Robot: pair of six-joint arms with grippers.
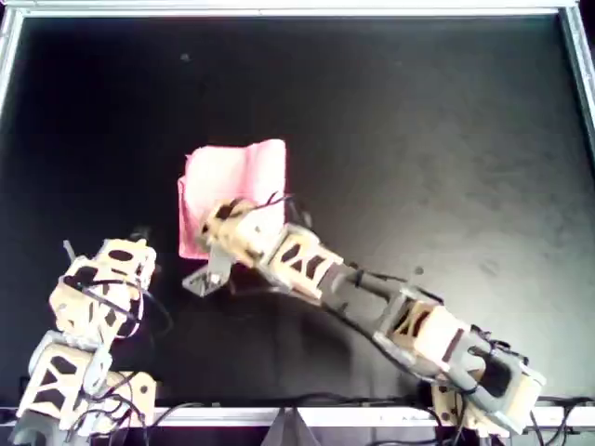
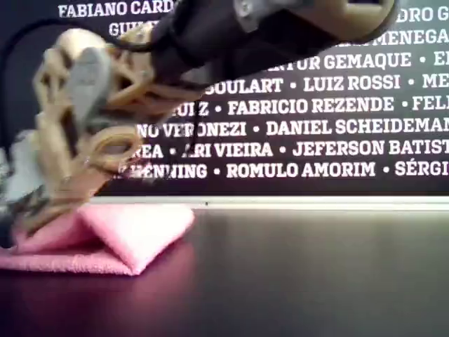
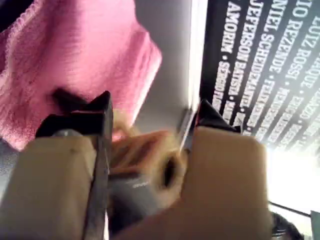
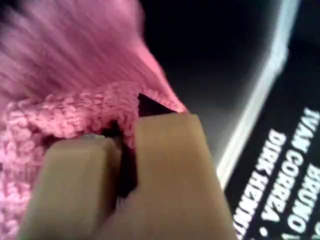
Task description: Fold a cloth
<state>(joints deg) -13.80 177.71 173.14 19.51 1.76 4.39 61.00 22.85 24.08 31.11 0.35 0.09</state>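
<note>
The pink cloth (image 1: pixel 234 172) lies left of centre on the black table in the overhead view, doubled over into a roughly square shape. My right gripper (image 1: pixel 216 230) is over its near edge, and in the right wrist view this gripper (image 4: pixel 127 125) is shut on a bunched hem of the cloth (image 4: pixel 65 115). In the exterior view the cloth (image 2: pixel 137 235) shows a raised fold with the right gripper (image 2: pixel 28 210) on its left end. My left gripper (image 1: pixel 138 246) hangs open near the overhead view's lower left, apart from the cloth. In its wrist view the left gripper (image 3: pixel 152 107) is empty, facing the cloth (image 3: pixel 80 55).
The black table (image 1: pixel 418 139) has a white raised rim (image 1: pixel 297 9) along its far side. A banner with white names (image 2: pixel 316 126) stands behind the table. The right arm (image 1: pixel 390 316) stretches diagonally from the overhead view's lower right.
</note>
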